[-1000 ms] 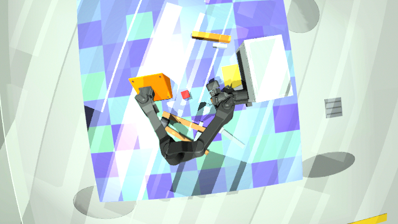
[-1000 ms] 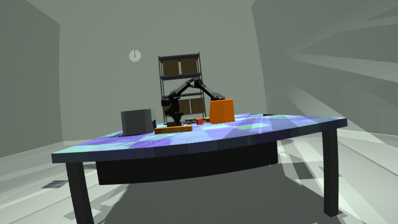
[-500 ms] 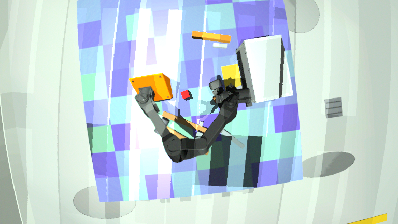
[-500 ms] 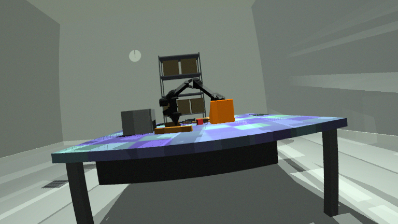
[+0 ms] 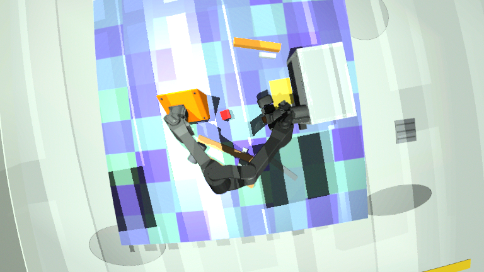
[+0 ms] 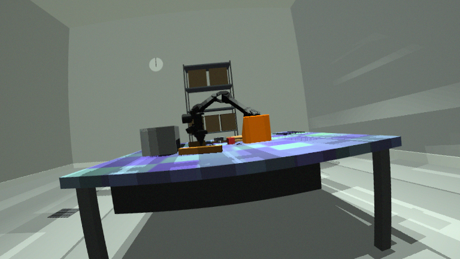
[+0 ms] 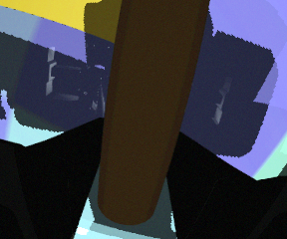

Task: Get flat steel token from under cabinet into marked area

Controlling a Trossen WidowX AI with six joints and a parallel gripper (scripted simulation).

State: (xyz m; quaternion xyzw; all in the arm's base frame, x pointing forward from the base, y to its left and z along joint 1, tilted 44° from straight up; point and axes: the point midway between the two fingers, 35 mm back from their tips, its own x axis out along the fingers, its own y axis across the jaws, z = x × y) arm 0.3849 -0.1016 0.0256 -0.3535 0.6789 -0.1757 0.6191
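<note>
Wrist view: the claw [image 5: 273,114] [image 6: 200,141] [image 7: 138,131] is partly closed, its fingers clamped on a brown stick [image 5: 264,119] [image 7: 148,75] whose rounded near end shows below them; the far end runs out of frame. From above, the claw is close to the cabinet [image 5: 326,84] [image 6: 159,141], beside the yellow marked area [image 5: 280,85] [image 7: 59,12]. The steel token isn't visible in any view, so I can't say exactly where it lies. I judge the step to be working the stick into the gap; next calls for getting its tip behind the token, low and level, then drawing it out gently
</note>
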